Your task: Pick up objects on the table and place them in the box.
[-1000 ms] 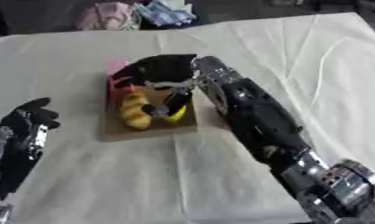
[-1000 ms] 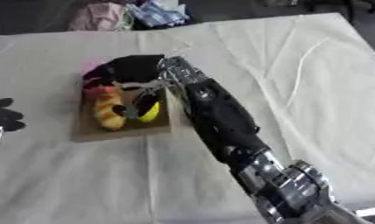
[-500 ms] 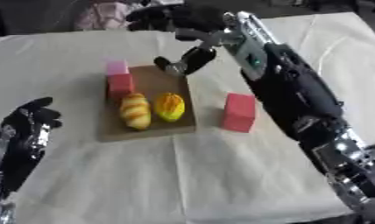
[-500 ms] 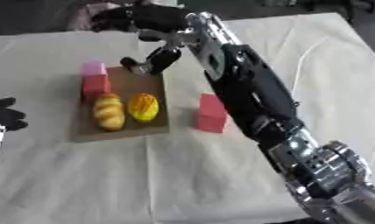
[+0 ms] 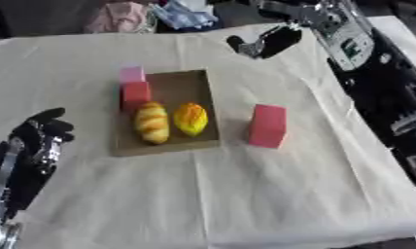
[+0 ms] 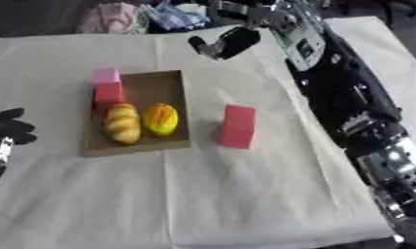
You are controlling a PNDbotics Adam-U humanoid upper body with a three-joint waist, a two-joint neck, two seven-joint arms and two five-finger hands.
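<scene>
A flat brown cardboard box (image 5: 182, 86) lies at the table's middle. Inside it are a red block (image 5: 136, 92), a striped bread roll (image 5: 152, 122) and a yellow-orange fruit (image 5: 191, 119). A pink block (image 5: 131, 74) stands at the box's far left corner, half over the rim. Another pink-red block (image 5: 268, 125) stands upright on the cloth just right of the box. My right hand (image 6: 228, 43) hangs raised over the far side of the table, well beyond the box, fingers relaxed and holding nothing. My left hand (image 5: 40, 138) rests open at the lower left, fingers up.
A cream cloth (image 5: 245, 194) covers the table. Beyond its far edge lie bundled clothes, pink (image 5: 118, 17) and blue-white (image 5: 187, 10). My right arm (image 5: 381, 92) runs along the right side.
My right hand has left the box, risen and drawn back to the far right, empty. The pink-red block beside the box has come into sight.
</scene>
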